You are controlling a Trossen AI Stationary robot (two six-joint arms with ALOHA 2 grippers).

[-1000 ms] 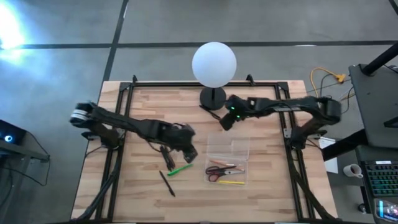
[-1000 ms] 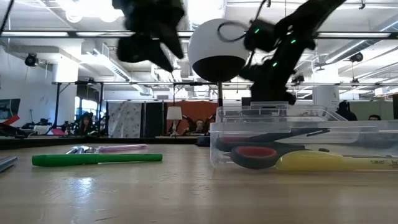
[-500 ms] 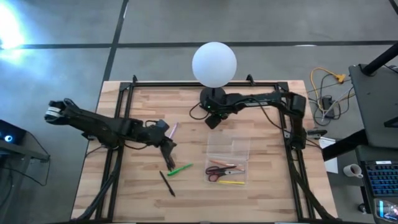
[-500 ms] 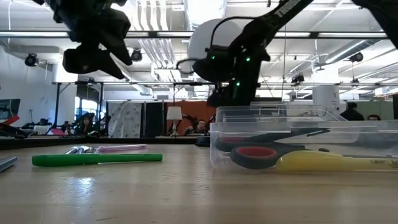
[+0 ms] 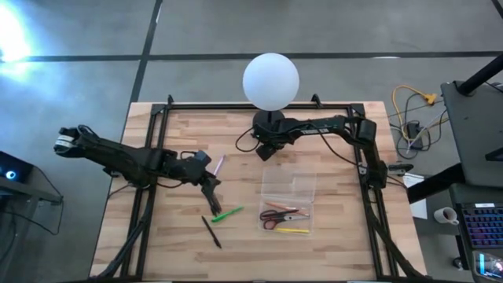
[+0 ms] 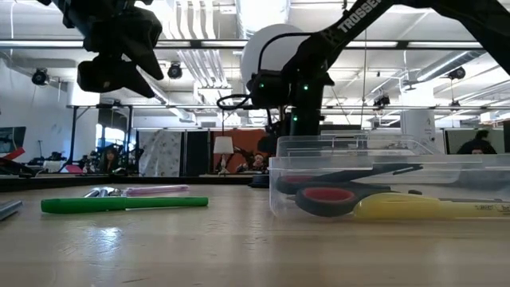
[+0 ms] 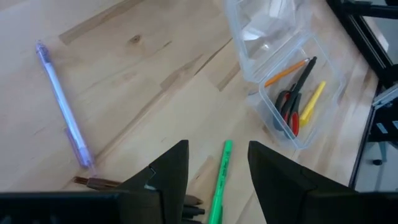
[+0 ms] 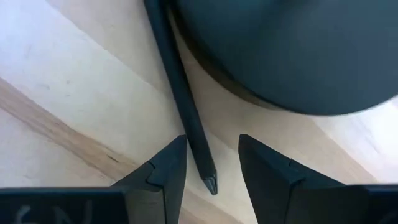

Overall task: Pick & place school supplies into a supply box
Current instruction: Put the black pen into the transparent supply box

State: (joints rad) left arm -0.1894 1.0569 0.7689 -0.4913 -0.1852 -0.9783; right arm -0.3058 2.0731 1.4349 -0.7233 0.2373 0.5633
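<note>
My left gripper (image 5: 210, 187) (image 7: 217, 167) hangs open above the table, over the green pen (image 5: 228, 213) (image 7: 219, 180) and the dark pencils (image 5: 212, 200). A pale purple pen (image 5: 218, 165) (image 7: 61, 106) lies beside them, and a black pen (image 5: 211, 232) lies nearer the table's near edge. The clear supply box (image 5: 287, 200) (image 7: 292, 93) holds the red-handled scissors (image 5: 277, 221) and yellow, orange and black pens. My right gripper (image 5: 264, 151) (image 8: 211, 165) is open beside the lamp's black base (image 8: 280, 50), its fingers either side of the tip of a black pen (image 8: 183, 106) lying against that base.
The white globe lamp (image 5: 271, 79) stands on its black base (image 5: 269, 122) at the table's far edge, close to my right gripper. Black frame rails (image 5: 149, 157) run along the table's left and right sides. Bare wood lies between the box and the near edge.
My left gripper has drawn back from beside the box toward the table's left, and now hangs over the pencils. My right gripper has moved left toward the lamp's base, with its arm folding in along the far edge. No supplies have moved.
</note>
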